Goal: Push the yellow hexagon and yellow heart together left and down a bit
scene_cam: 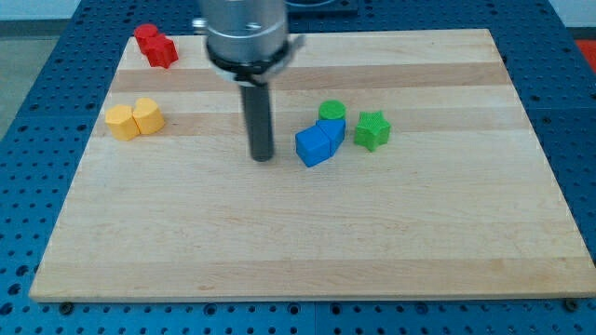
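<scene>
Two yellow blocks sit touching at the view's left on the wooden board. The left one is a deeper orange-yellow, the right one a paler yellow; which is the hexagon and which the heart is hard to make out. My tip rests on the board near the middle, well to the right of the yellow pair and slightly lower. It stands just left of the blue blocks, apart from them.
A red block pair lies at the top left corner. Two blue blocks touch each other right of my tip, with a green round block behind them and a green star to their right.
</scene>
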### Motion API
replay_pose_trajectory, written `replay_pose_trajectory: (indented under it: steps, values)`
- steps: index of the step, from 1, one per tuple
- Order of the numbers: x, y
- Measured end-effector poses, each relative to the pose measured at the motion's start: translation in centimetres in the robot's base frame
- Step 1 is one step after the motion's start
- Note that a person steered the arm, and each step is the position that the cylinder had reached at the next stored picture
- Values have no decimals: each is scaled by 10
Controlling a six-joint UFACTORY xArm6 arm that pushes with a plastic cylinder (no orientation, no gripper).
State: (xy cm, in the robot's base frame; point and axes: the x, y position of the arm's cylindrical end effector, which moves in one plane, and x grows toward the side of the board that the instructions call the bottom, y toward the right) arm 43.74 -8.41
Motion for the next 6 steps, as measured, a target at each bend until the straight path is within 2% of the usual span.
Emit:
replay_pose_trajectory:
  steps: [1,2,3,5,6]
  values:
    - [4,-78]
    - [7,-180]
    - [-7,-220]
    - [-76,-188]
    - [-86,-146]
